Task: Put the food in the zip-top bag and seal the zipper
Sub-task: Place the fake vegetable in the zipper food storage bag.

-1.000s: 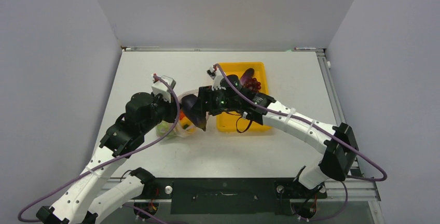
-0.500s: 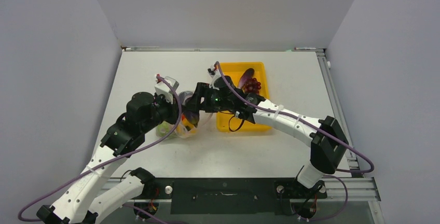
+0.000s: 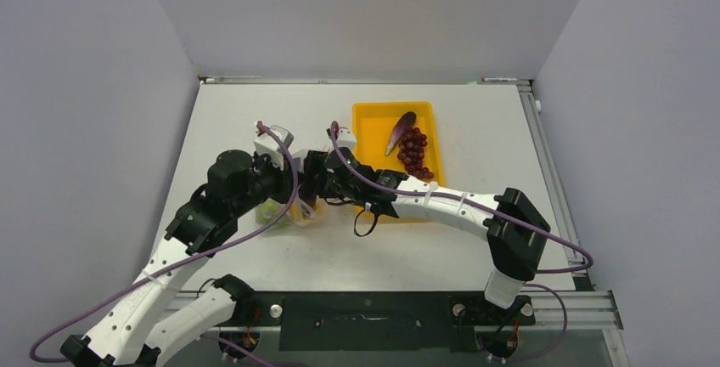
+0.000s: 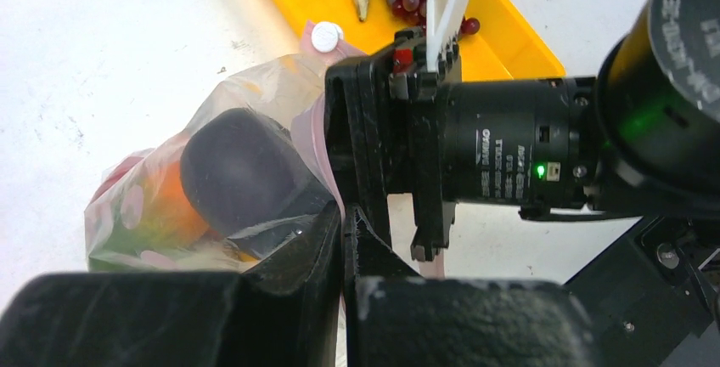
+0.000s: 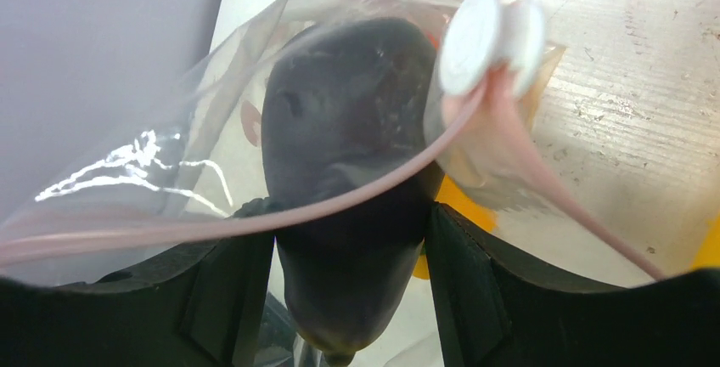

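Right gripper [image 5: 350, 275] grasps 1 dark eggplant [image 5: 348, 129] at the mouth of the zip-top bag [image 4: 144, 214], which lies at 8 o'clock of the yellow tray [image 3: 374, 125]. The left gripper [image 4: 342, 224] is clenched on the bag's rim. Risk: the zipper [image 5: 255, 224] crosses the eggplant's body, so a push inward could snag it and drag the rim from the left pinch, spilling contents. In the right wrist view the eggplant's long axis runs 12 to 6, blunt end pointing to 12, into the bag.
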Motion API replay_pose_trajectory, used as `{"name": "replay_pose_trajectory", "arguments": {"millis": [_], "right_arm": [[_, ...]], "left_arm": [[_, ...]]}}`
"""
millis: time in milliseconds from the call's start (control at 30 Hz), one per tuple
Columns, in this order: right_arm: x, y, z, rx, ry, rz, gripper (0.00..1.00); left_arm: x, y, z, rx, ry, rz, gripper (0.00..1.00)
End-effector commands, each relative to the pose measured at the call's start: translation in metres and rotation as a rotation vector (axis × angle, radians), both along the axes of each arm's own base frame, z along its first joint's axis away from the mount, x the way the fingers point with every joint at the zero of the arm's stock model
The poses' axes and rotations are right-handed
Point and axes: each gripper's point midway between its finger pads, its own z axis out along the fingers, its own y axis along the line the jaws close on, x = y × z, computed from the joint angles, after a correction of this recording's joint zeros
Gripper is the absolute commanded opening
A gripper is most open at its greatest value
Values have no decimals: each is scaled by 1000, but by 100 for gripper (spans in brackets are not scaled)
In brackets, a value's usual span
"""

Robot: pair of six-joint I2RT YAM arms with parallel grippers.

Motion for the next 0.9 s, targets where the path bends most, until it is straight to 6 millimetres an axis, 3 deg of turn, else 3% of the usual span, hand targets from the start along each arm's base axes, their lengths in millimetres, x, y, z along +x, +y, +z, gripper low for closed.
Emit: {"name": "replay_pose_trajectory", "arguments": {"millis": [0, 167, 300, 500, 867], "right_arm": [[6, 17, 6, 45, -65, -62, 5], [-2, 39, -6, 68, -70, -14, 5], [-7, 44, -13, 53, -72, 32, 6], [-6, 27, 2, 38, -136, 12, 37], [-9, 9, 43, 36, -224, 29, 77]], "left_arm": [[3, -9, 21, -61, -62, -23, 0], [3, -8, 21, -62, -65, -18, 0], [3, -6, 21, -59, -68, -9, 0], [5, -3, 23, -59, -80, 10, 0], [7, 1, 20, -46, -77, 33, 0]]}}
